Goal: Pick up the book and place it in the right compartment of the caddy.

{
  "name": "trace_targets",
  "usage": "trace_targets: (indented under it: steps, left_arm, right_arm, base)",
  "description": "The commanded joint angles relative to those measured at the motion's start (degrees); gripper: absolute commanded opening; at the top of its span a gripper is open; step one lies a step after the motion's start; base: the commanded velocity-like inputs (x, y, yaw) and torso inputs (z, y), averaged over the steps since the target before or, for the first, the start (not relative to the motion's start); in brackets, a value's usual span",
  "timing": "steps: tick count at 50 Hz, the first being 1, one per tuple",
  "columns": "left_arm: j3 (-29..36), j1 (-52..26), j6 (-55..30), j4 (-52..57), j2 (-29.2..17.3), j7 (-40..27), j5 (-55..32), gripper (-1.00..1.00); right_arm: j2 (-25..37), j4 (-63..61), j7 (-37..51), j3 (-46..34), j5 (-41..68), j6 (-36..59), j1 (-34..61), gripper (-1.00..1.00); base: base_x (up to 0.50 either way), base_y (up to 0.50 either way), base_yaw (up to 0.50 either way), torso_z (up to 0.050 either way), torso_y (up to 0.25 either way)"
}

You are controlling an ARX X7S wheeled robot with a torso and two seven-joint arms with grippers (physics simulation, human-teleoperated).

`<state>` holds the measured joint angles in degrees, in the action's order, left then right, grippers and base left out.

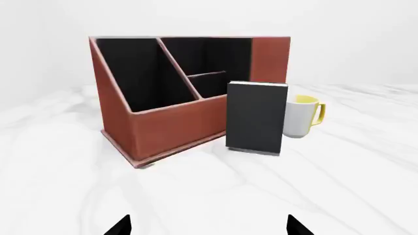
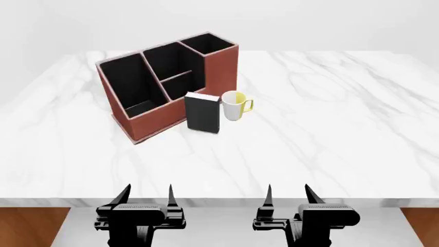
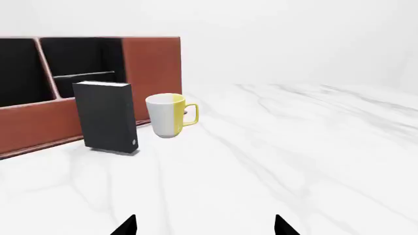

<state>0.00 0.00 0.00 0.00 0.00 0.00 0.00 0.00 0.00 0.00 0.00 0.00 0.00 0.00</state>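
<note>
Upright, matte black slab-like book (image 2: 202, 113) beside glossy, seemingly ceramic mug (image 2: 233, 106).

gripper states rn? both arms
Left gripper: open, empty, at the near table edge.
Right gripper: open, empty, also back from the book.

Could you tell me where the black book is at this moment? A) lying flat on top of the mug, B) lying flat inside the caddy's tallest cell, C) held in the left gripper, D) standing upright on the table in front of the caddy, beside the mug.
D: the book stands upright on the table, in front of the caddy and next to the mug, with both grippers well short of it.
</note>
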Motion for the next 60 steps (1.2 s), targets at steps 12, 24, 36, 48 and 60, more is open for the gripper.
trace_targets:
  steps: [12, 24, 36, 48, 60]
  left_arm:
    - [2.8, 2.3, -2.3, 7.8, -3.1, -2.7, -3.0, 1.00]
    - [0.9, 9.0, -5.0, 28.6, -5.5, -5.8, -3.9, 1.00]
    - [0.7, 13.8, -5.4, 39.2, -6.7, -7.2, -5.5, 1.00]
    - [1.1, 12.7, -4.5, 36.9, -7.4, -8.2, -5.9, 1.00]
    - [1.7, 13.2, -3.9, 37.3, -8.3, -9.1, -5.9, 1.00]
  right_arm:
    - [2.8, -6.4, 4.3, -2.6, 2.1, 1.9, -1.3, 1.00]
    - [4.3, -25.0, 6.9, -1.9, 4.9, 4.9, -6.2, 1.00]
    - [5.6, -35.4, 8.8, -1.8, 6.4, 6.6, -8.6, 1.00]
    - [6.9, -35.7, 9.1, -2.8, 7.7, 7.6, -8.6, 1.00]
    - [7.8, -35.2, 10.0, -4.1, 7.0, 6.9, -8.7, 1.00]
  base:
    - [0.00, 0.00, 0.00, 0.000, 0.000]
    - [0.00, 0.00, 0.00, 0.000, 0.000]
    - [0.00, 0.00, 0.00, 0.000, 0.000]
    - [0.31, 0.00, 0.00, 0.000, 0.000]
    - [0.50, 0.00, 0.00, 0.000, 0.000]
